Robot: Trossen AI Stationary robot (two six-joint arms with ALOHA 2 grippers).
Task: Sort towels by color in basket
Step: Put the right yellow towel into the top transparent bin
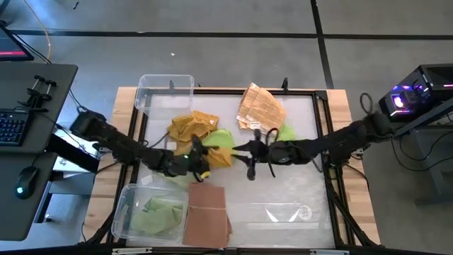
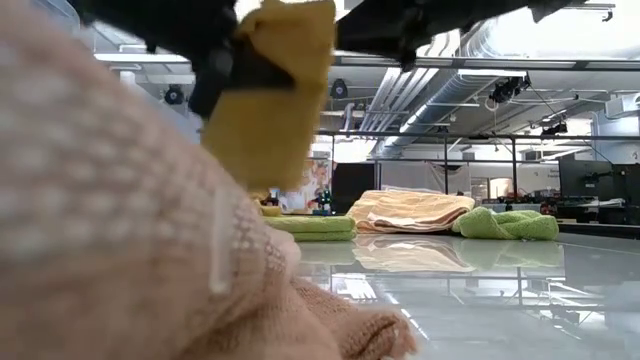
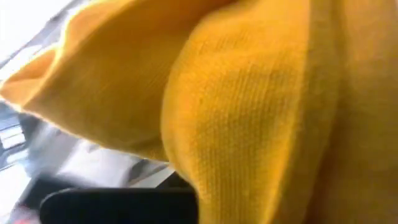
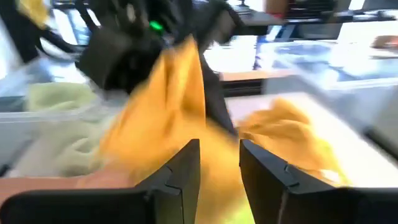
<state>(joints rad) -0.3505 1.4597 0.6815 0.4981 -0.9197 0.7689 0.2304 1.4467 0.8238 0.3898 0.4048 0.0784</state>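
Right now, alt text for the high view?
Both arms meet mid-table: the left gripper pinches a mustard towel, the right gripper beside it. A clear bin holds green towels; a salmon towel lies alongside.

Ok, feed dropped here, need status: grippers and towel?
Left gripper shut on yellow towel, lifted mid-table. Right gripper open, just to the right of it. Nothing blocking.

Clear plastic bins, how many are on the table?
2. One clear plastic bin sits empty at the table's far left corner; the other clear plastic bin, near left, holds light green towels. None seems hidden.
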